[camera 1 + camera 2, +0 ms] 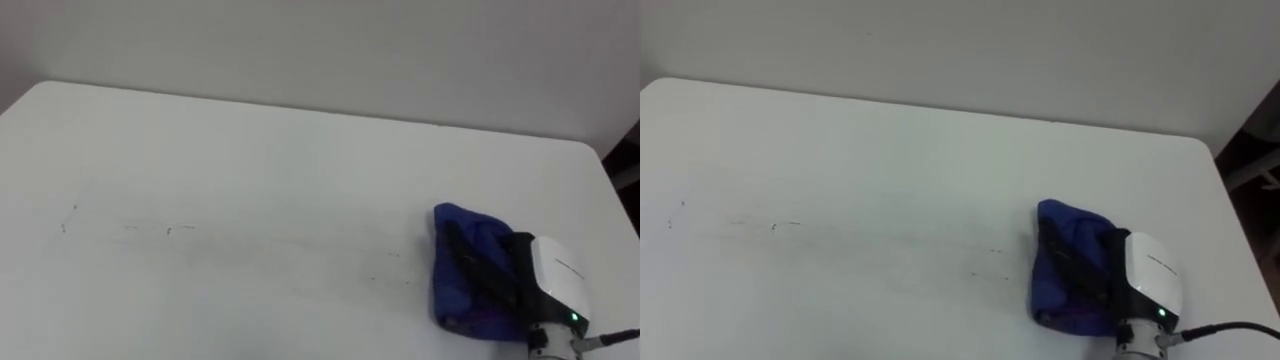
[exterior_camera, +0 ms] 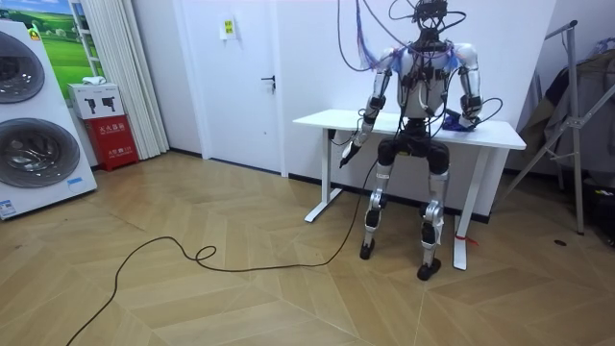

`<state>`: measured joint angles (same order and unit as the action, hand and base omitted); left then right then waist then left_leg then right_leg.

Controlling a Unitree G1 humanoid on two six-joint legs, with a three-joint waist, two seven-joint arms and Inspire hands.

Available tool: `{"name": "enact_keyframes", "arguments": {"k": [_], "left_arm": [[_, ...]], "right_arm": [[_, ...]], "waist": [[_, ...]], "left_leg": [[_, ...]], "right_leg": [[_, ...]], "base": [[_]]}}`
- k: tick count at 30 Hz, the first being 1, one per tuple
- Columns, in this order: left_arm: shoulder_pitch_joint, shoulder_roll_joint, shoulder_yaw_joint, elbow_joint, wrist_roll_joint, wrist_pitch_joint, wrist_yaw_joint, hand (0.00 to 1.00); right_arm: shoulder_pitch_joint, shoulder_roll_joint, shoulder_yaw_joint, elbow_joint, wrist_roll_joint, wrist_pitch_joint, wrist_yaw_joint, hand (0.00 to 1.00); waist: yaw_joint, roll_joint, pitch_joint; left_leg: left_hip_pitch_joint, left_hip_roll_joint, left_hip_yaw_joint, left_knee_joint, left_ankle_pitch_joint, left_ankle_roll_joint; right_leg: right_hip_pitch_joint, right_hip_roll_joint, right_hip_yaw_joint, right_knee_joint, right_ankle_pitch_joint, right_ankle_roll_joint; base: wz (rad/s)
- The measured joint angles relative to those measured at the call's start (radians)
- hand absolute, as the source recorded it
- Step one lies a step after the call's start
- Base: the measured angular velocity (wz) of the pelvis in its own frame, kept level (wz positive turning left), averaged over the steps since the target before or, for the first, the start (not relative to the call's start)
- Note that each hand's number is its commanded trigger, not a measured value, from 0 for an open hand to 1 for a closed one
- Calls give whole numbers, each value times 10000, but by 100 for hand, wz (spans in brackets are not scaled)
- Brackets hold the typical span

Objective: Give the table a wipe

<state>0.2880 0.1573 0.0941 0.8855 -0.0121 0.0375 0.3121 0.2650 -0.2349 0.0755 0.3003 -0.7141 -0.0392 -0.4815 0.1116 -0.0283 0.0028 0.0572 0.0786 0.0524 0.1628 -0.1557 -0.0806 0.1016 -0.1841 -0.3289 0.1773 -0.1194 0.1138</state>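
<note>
Robot: you've got it standing at the near side of the white table (image 1: 250,170), close up against the edge, back to the room camera.

Cloth: the blue cloth (image 1: 455,300) is bunched up on the tabletop, over on the robot's right and close to the near edge. It's not far from the table's right end either.

Right hand: your right hand (image 1: 505,270) sits right on top of the cloth. The dark fingers (image 1: 465,255) are laid out pretty much straight across the cloth, pressing down on it rather than wrapped round it. Blue fabric pokes out ahead of the fingertips and along both sides of the hand.

Left hand: the left hand (image 2: 344,159) hangs down off the table, just below its edge on the room view's left. It's too small there to say whether its fingers are spread or curled, so I honestly can't tell.

Marks: there are a few faint dark specks (image 1: 170,230) in a rough line across the tabletop, well to the left of the cloth, plus a couple of tiny ones closer to it.

Room: a white door (image 2: 245,77) is to the left of the table, with a red box (image 2: 115,139) and stacked washing machines (image 2: 29,144) over on the room view's left.
</note>
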Motion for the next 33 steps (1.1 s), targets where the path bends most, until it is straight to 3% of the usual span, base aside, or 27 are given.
{"name": "enact_keyframes", "arguments": {"k": [1,2,4,9,13,14,17,26,28,33], "left_arm": [[-31,-2,18,11,-113,-19,0,0],[-49,-1,55,90,-232,-68,-13,0],[-38,17,76,118,-375,-77,-83,0],[102,70,651,308,-366,-93,-432,0],[148,78,1191,345,-334,-112,-644,0],[184,80,1418,346,-321,-115,-651,0],[230,109,1662,356,-320,-124,-692,0],[412,108,1683,610,-319,-124,-1219,0],[454,108,1708,630,-306,-124,-1264,0],[589,155,1804,651,-220,57,-1270,0]], "right_arm": [[-1,0,-16,-207,-29,-4,72,0],[3,-11,-65,-483,-26,-6,205,0],[-1,-43,-163,-1089,190,-51,428,0],[-472,-89,-1522,-2635,771,-148,319,0],[-711,-356,-2673,-3990,1462,-170,133,0],[-712,-440,-2922,-4190,1752,-233,-9,0],[-647,-509,-3449,-4272,2477,-248,-119,0],[-602,-508,-4197,-4115,3169,-222,-93,0],[-467,-508,-4460,-4049,3285,-222,-98,0],[-451,-512,-4876,-2913,4011,-123,-598,0]], "waist": [[-12,-19,65],[9,-172,62],[-35,-182,130],[-243,-271,64],[-390,-270,36],[-489,-284,-10],[-643,-310,-56],[-1110,-301,-24],[-1176,-390,-29],[-1370,-426,-20]], "left_leg": [[-5,1,54,-7,0,1],[-43,6,148,-20,4,8],[-63,2,260,-19,31,62],[-128,2,296,9,27,76],[-126,4,339,-16,29,77],[-120,3,339,-22,29,77],[-13,8,367,-95,28,76],[223,27,573,-137,-9,57],[221,31,573,-132,-6,78],[217,36,597,-114,-17,78]], "right_leg": [[-68,-1,72,46,-1,1],[-152,-1,182,99,-2,2],[-210,-1,308,99,4,-3],[-356,-3,291,90,2,0],[-351,-1,340,88,2,0],[-338,-2,340,92,2,0],[-264,-2,362,106,2,0],[-189,4,563,161,2,0],[-194,4,558,162,2,0],[-208,4,557,162,2,0]], "base": [[-17],[-20],[-16],[-3],[0],[0],[-2],[-6],[0],[0]]}}
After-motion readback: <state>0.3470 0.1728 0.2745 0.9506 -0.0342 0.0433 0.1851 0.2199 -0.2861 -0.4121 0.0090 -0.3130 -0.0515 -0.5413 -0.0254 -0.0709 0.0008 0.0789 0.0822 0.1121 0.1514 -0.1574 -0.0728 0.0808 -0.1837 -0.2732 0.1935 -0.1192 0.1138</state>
